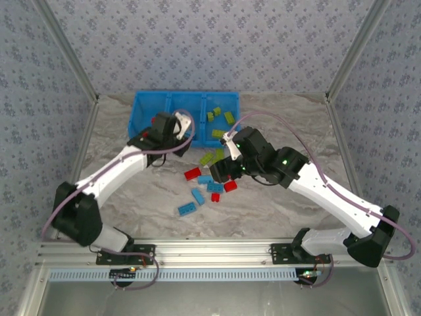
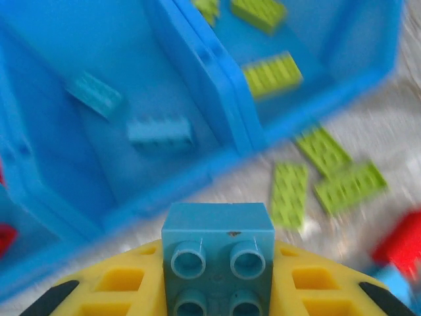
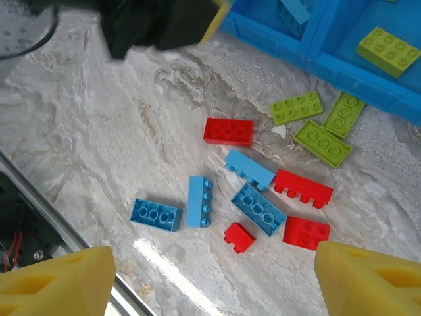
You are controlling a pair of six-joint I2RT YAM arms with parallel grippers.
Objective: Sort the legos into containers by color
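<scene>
A grey-veined, marble-look tabletop (image 1: 131, 197) sits inside a booth walled in blue-grey floral wallpaper (image 1: 210, 39). Aluminium posts (image 1: 66, 49) stand at the corners, and an aluminium rail (image 1: 210, 253) runs along the near edge, where your two arms are bolted.

The blue bin (image 1: 146, 108) lies at the far side of the table. Its long axis runs left to right, parallel to the back wall, and its three compartments sit side by side, open upward.

Your left gripper (image 2: 218, 289) hangs by the bin's middle compartment, its yellow pads (image 2: 125, 280) clamped on a light-blue brick (image 2: 217, 230) whose studs face the wrist camera. You cannot tell its long axis, since it runs off the bottom of that view. Beyond it, the middle compartment holds two light-blue bricks (image 2: 160, 130) and the right one holds yellow-green bricks (image 2: 273, 74).

Your right gripper (image 3: 210, 260) hovers over the loose legos (image 1: 207, 184) at mid-table, fingers (image 3: 59, 283) spread wide with nothing between them. In its wrist view:
- A red brick (image 3: 228, 131) lies studs down with its long axis across the frame.
- A pale blue brick (image 3: 199, 201) lies on its side, long axis up and down the frame, just beside a darker blue brick (image 3: 156, 214).
- Three yellow-green plates (image 3: 322, 141) cluster just outside the bin's front wall, pointing different ways.
</scene>
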